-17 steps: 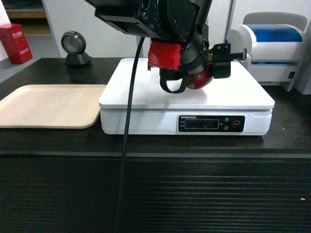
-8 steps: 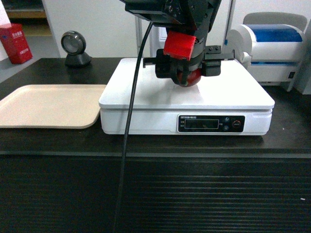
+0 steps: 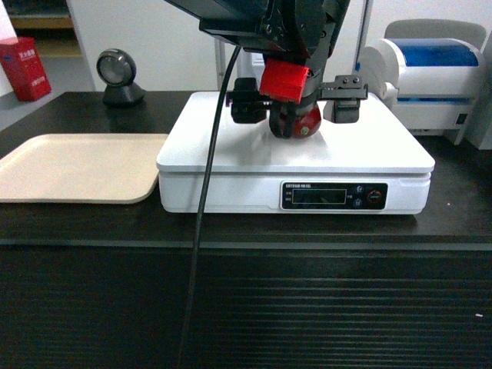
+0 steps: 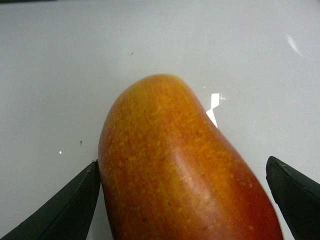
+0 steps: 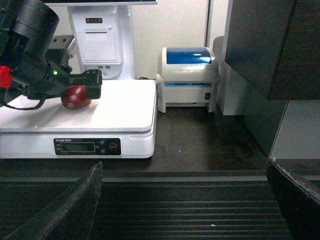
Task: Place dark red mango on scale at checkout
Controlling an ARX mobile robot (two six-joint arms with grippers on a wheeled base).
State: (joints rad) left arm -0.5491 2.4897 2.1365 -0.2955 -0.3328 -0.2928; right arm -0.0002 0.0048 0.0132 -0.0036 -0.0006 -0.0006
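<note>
The checkout (image 3: 92, 223) is a long black counter with a ribbed front. On its top, from left to right, sit a beige tray (image 3: 77, 167), the white scale (image 3: 231, 165) and a white-and-blue printer (image 3: 430, 73). A round grey barcode scanner (image 3: 118, 75) stands near the back edge, behind the tray.

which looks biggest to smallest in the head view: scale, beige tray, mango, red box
1. scale
2. beige tray
3. red box
4. mango, partly hidden by the left claw, so unsure against the box
</note>
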